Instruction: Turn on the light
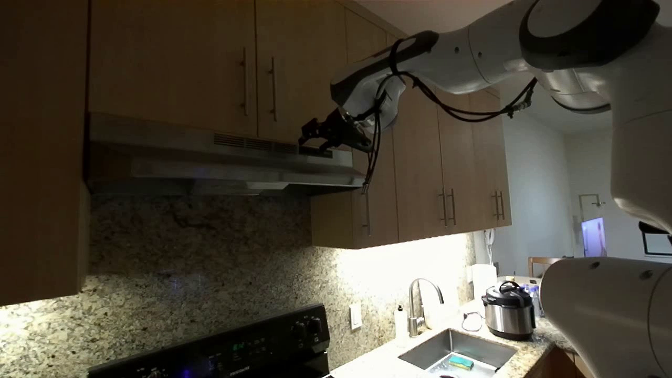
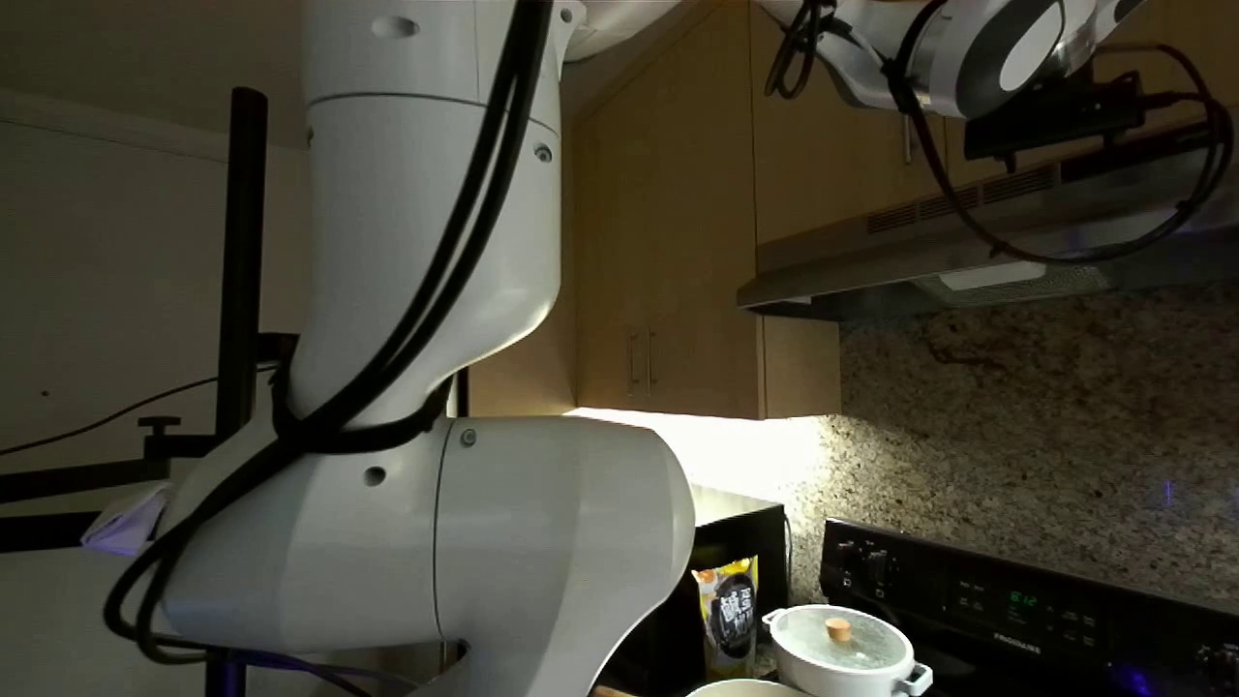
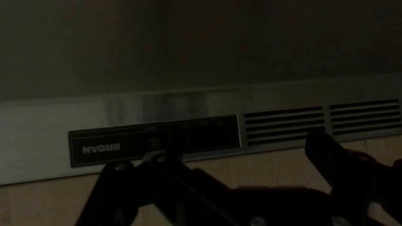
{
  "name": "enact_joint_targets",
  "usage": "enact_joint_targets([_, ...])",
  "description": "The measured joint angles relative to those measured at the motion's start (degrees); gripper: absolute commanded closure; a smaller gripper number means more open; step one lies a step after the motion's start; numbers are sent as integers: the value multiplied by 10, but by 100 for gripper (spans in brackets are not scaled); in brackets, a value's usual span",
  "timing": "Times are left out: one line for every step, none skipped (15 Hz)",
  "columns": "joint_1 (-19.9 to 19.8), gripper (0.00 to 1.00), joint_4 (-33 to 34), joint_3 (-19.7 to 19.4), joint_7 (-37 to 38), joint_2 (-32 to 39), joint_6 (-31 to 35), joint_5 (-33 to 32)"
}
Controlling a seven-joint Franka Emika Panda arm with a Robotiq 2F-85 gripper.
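In an exterior view, left to right: the range hood (image 1: 210, 165) runs from well left of the claw (image 1: 313, 140) to just past it, below. Black stove (image 1: 268, 346) below left of claw. Hood lamp (image 1: 268, 186), the light concerned, sits below left of claw, lens dull. Claw fingers (image 3: 323, 153) stand wide apart, holding nothing. Control panel (image 3: 127, 135) lies just beyond the fingers; in the wrist view one finger overlaps it, contact cannot be determined. Below right of claw: faucet (image 1: 413, 310), sink (image 1: 483, 346) with a sponge (image 1: 461, 362), and a lidded steel cooker (image 1: 509, 316) on the worktop (image 1: 378, 365).
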Motion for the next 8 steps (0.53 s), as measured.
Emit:
enact_joint_targets([15,0,5,-16,-2,2,0,0])
enact_joint_targets([30,0,9,-31,-4,4,0,0])
enact_joint_targets([45,0,13,-46,-5,6,0,0])
enact_joint_targets([60,0,17,-61,-5,7,0,0])
enact_joint_targets([75,0,21,-76,-5,8,0,0])
enact_joint_targets([91,0,24,-91,-5,8,0,0])
enact_joint_targets([107,0,28,-106,-5,8,0,0])
enact_joint_targets([123,0,32,-122,-5,8,0,0])
